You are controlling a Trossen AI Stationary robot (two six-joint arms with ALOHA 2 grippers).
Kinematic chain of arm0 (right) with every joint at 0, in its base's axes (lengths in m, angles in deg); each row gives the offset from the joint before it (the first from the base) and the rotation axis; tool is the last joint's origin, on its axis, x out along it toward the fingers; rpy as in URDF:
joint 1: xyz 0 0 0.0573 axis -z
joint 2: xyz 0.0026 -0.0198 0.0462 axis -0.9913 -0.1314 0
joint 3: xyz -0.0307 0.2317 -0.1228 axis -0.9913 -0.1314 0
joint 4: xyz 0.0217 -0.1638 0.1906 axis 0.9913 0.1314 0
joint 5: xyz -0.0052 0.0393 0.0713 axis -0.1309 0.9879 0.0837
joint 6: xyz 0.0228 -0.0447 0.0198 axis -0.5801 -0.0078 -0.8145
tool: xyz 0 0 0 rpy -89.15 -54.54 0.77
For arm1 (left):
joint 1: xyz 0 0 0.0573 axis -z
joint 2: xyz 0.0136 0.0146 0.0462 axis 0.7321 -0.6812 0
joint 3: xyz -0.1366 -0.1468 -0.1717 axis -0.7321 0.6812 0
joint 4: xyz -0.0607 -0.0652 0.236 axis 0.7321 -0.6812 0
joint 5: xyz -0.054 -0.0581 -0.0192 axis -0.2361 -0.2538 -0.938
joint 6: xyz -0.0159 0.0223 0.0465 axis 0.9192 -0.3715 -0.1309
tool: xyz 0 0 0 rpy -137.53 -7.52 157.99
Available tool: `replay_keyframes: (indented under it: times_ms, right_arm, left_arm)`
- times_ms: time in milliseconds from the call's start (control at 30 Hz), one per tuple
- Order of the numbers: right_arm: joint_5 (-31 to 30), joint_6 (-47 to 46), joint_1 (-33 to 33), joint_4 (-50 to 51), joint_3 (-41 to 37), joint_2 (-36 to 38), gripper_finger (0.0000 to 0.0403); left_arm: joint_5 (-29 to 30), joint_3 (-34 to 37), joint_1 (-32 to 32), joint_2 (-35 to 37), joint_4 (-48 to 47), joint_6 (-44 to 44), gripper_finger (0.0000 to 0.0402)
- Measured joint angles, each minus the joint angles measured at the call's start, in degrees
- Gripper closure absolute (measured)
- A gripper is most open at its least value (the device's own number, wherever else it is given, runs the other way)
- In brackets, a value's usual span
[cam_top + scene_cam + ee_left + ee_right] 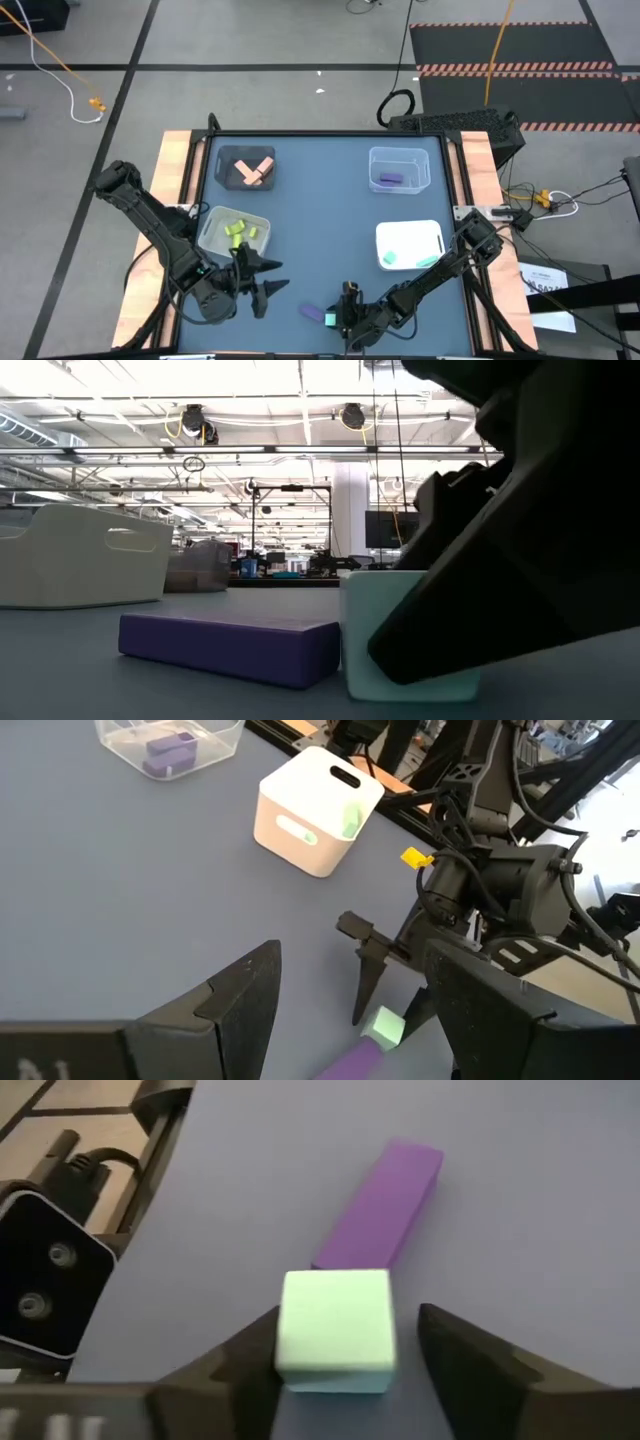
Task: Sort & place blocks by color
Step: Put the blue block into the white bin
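Note:
A light teal cube [335, 1330] rests on the blue-grey table near its front edge. A purple bar [385, 1200] lies flat just beyond it. My right gripper [345, 1342] is open and low over the table, one finger on each side of the cube. There is a clear gap between the cube and one finger. The cube [330, 318], the bar [311, 312] and the right gripper [347, 300] also show in the high view. My left gripper [268, 280] is open and empty, left of them and in front of the bin of yellow-green blocks [236, 232]. My right gripper comes at the teal cube slanting down, with one finger [250, 1355] right against the cube's side [288, 1330]. I cannot tell whether it touches. The other finger stands apart. The cube sits flat on the table.
A dark grey bin [247, 168] with salmon blocks stands at the far left. A clear bin [399, 170] with a purple block stands at the far right. A white bin [410, 245] with teal blocks stands at the right. The table's middle is bare.

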Motion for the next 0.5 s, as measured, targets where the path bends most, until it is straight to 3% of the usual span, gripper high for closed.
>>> replay_keyframes:
  times_ms: [167, 500]
  right_arm:
    - [1.6, -1.0, 0.1, -0.2, 0.0, 0.0, 0.0289]
    - [4.6, 4.0, 0.3, 1.3, 0.0, 4.5, 0.0289]
  left_arm:
    - [0.5, 0.0, 0.0, 0.0, 0.0, -0.2, 0.0156]
    - [0.6, 0.0, 0.0, 0.0, 0.1, -1.1, 0.0156]
